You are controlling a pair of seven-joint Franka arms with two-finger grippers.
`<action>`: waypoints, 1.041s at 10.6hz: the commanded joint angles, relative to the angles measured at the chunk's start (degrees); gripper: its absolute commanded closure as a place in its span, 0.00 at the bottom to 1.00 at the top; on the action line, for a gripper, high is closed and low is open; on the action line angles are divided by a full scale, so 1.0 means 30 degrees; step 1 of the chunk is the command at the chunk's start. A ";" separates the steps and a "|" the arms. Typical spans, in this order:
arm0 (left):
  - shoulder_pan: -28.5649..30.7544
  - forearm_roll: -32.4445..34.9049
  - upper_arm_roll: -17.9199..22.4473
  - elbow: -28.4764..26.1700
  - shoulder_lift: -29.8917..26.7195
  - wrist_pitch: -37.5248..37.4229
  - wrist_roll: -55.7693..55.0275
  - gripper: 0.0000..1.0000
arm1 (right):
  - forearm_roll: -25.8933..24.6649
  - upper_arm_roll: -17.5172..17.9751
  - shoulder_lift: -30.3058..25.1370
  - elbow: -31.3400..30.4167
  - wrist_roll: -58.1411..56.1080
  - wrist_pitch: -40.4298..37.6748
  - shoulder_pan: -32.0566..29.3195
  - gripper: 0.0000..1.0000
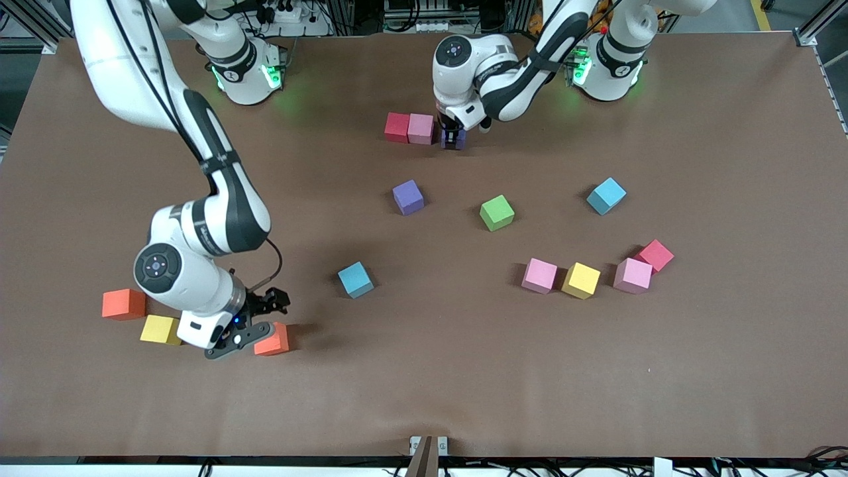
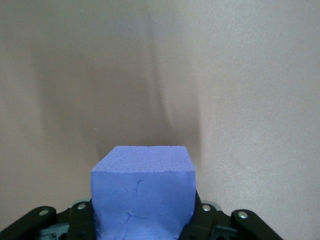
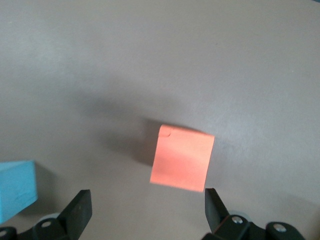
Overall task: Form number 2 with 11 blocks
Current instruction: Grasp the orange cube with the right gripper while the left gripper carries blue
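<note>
Left tool (image 1: 453, 138) clamping purple block (image 2: 142, 192), right tool (image 3: 145, 212) spread.

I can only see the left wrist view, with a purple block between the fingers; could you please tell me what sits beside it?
Observer: The left gripper holds the purple block right beside a pink block, which touches a red block; the three are in line.
Operator: Thank you. What is the right arm doing?
Observer: The right gripper is open, low over an orange block, toward the right arm's end of the table.
Operator: Is another purple one available?
Observer: Yes, a second purple block lies loose, nearer to the front camera than that line.
</note>
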 commanded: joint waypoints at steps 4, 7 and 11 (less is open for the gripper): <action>-0.0160 0.1382 -0.0221 0.0294 0.0152 0.0403 -0.4981 0.39 | -0.0644 0.0190 0.1209 0.0786 0.1915 0.0029 0.0292 0.00; -0.0480 0.1382 -0.0221 0.0412 0.0153 0.0404 -0.5595 0.39 | -0.0942 -0.0071 0.1619 0.0727 0.2148 0.0934 -0.0059 0.00; -0.0775 0.1382 -0.0221 0.0412 0.0358 0.0287 -0.6650 0.39 | -0.1029 -0.0103 0.2266 0.0844 0.4582 0.1903 0.0000 0.00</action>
